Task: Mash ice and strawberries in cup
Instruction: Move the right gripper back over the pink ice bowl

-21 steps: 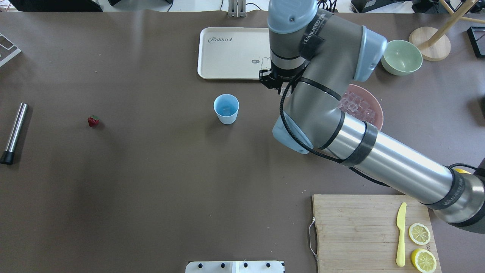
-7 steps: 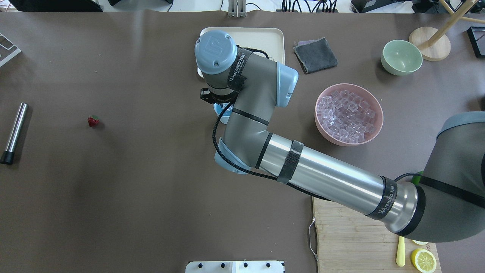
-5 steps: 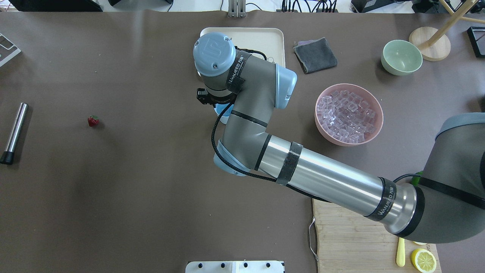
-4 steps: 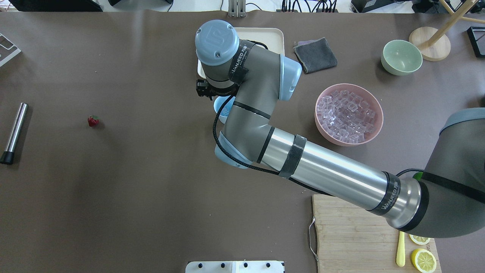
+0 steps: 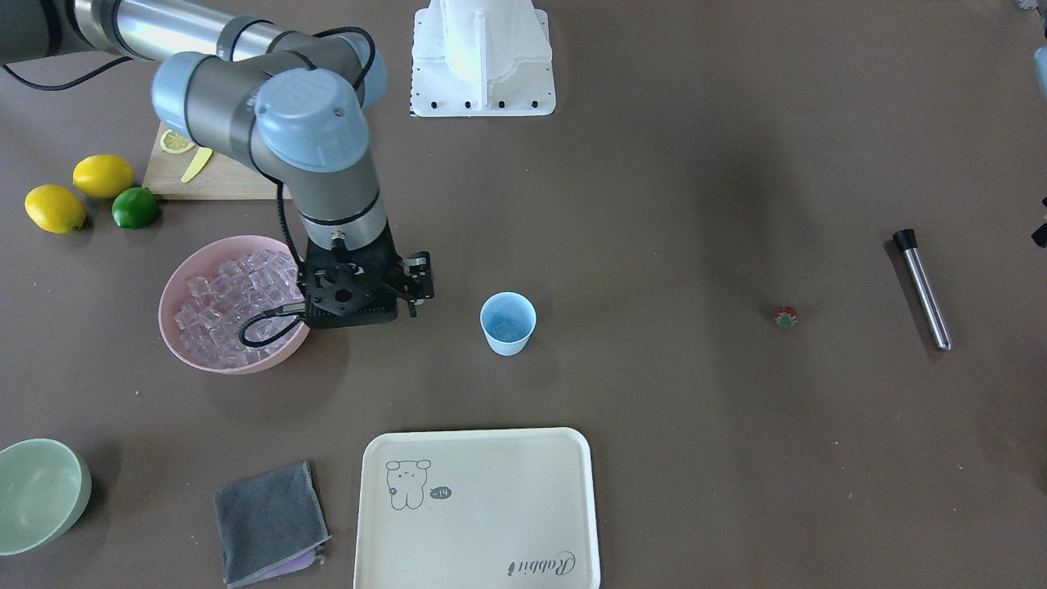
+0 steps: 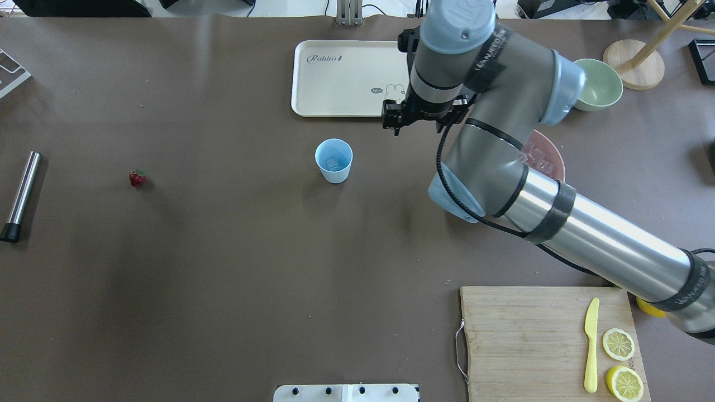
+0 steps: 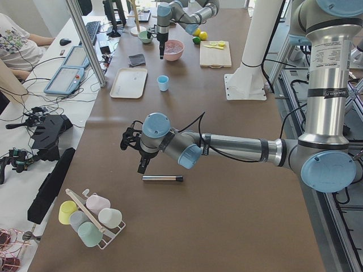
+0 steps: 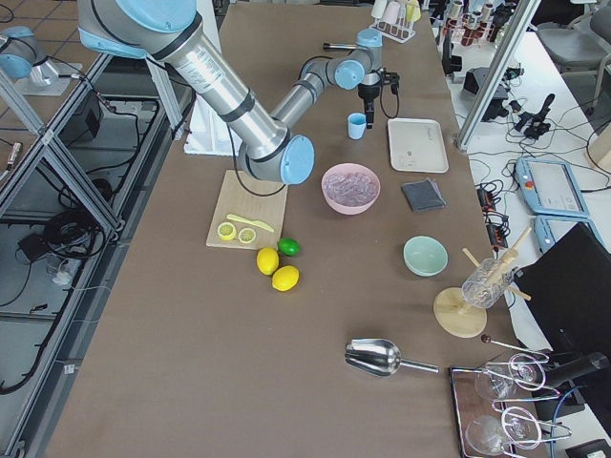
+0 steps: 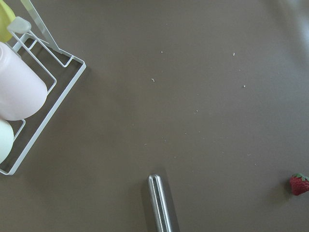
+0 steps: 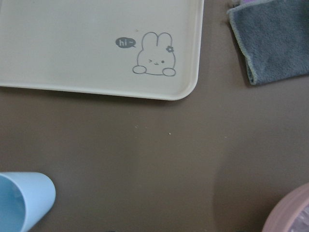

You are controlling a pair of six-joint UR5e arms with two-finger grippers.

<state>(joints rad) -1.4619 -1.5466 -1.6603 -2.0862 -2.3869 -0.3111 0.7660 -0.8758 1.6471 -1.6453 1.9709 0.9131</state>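
Overhead: light blue plastic cup (image 6: 334,161), tapered, upright on the matte brown counter (image 6: 223,279), clear glassy ice (image 6: 334,162) at its bottom. Well apart to its left, tiny red strawberry (image 6: 137,178) with green top; farther still, smooth steel rod (image 6: 21,195) with black tip. From the right side: pink bowl (image 5: 237,366) whole, heaped with more cubes, largely under the arm in the overhead; also two lemons (image 5: 104,176) and a lime (image 5: 135,208) beside the wooden board (image 5: 229,184). Between bowl and cup, above the counter: right claw (image 5: 353,301); cannot tell whether spread or pressed together. Only in the left side view: left claw (image 7: 140,164) over the rod, state impossible to tell. Right wrist view: cream tray (image 10: 72,63), rounded corner, rabbit drawing; nubby grey cloth (image 10: 275,38).
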